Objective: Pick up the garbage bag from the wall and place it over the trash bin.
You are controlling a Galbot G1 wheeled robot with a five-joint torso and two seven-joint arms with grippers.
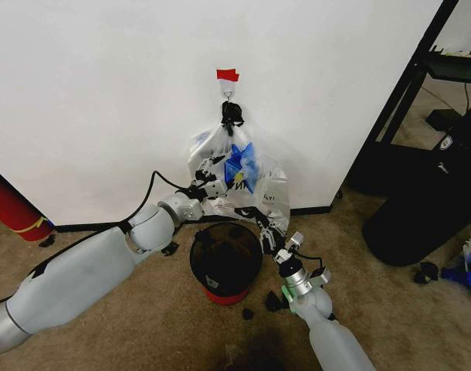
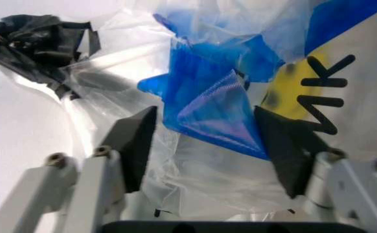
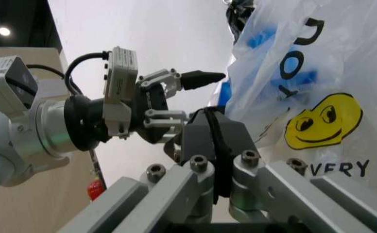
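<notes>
Head view, garbage bag (image 1: 237,166) hooked, apparently overhanging trash bin (image 1: 225,263)

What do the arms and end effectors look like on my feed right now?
Both arms have smooth silver-grey shells. The left end effector has pale metal linkages with bolts, black wedge-shaped pads, a white box on its wrist and a black cable looping back along the arm. The right end effector has the same linkages and black fingers, a green ring at the wrist and a thin black cable.
</notes>
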